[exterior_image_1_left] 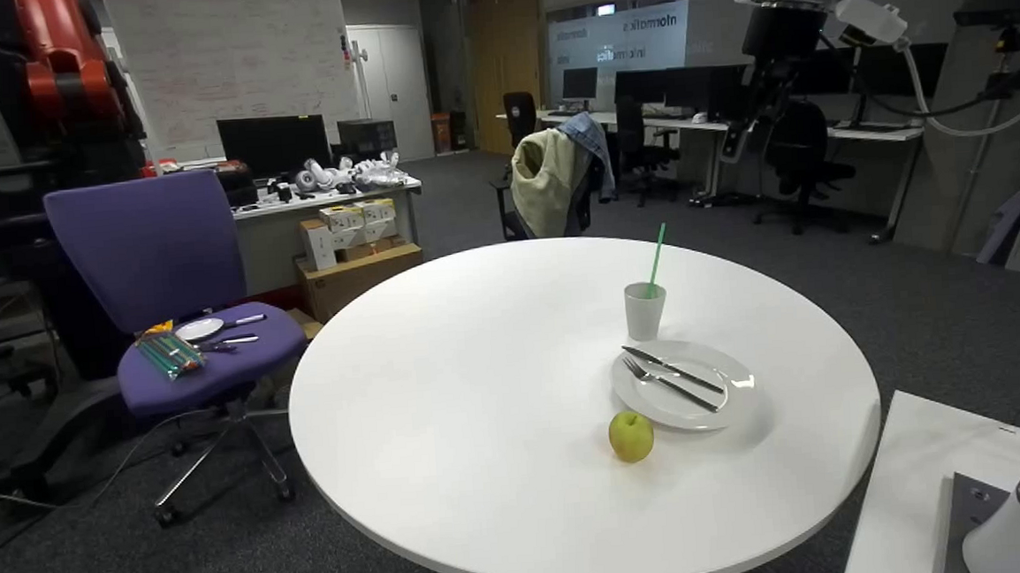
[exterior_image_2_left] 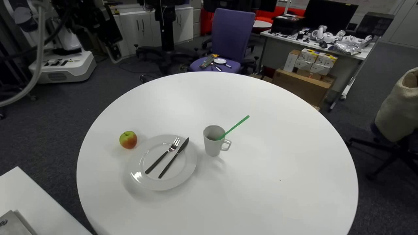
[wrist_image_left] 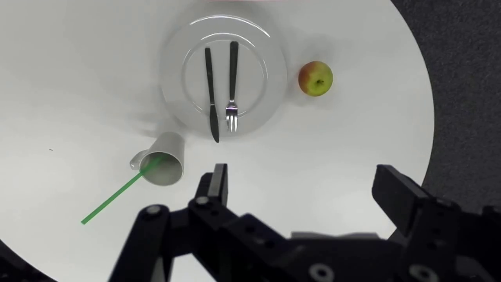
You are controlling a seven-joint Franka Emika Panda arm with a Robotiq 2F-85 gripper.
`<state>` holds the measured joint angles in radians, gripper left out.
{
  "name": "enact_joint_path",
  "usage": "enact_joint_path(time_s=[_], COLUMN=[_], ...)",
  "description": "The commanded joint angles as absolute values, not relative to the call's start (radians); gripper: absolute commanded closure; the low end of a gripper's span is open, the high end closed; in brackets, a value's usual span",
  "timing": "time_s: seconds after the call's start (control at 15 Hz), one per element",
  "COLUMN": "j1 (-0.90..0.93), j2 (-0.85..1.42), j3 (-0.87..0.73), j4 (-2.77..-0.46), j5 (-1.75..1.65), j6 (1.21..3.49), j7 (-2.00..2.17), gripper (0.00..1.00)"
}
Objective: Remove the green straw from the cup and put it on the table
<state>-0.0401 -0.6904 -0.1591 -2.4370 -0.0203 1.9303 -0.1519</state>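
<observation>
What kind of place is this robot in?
It's probably an office, maybe a robot lab: there are computer screens, a big whiteboard with scribbles on it, and what looks like another robot, a red one.

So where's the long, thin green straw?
In the wrist view, the green straw is on the left, leaning out of the white handled cup near the round white plate.
</observation>
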Motion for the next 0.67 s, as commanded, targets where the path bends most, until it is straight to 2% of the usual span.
enact_joint_path(time_s=[0.0, 0.6], j1=[-0.053, -0.147], j2=[-0.638, -0.294], j3=[-0.169, -0.123], j4=[-2.403, -2.232], j5=[-0.013, -0.072], j6=[1.985, 2.187], j7=[-0.166, 0.112], gripper=[0.0, 0.0])
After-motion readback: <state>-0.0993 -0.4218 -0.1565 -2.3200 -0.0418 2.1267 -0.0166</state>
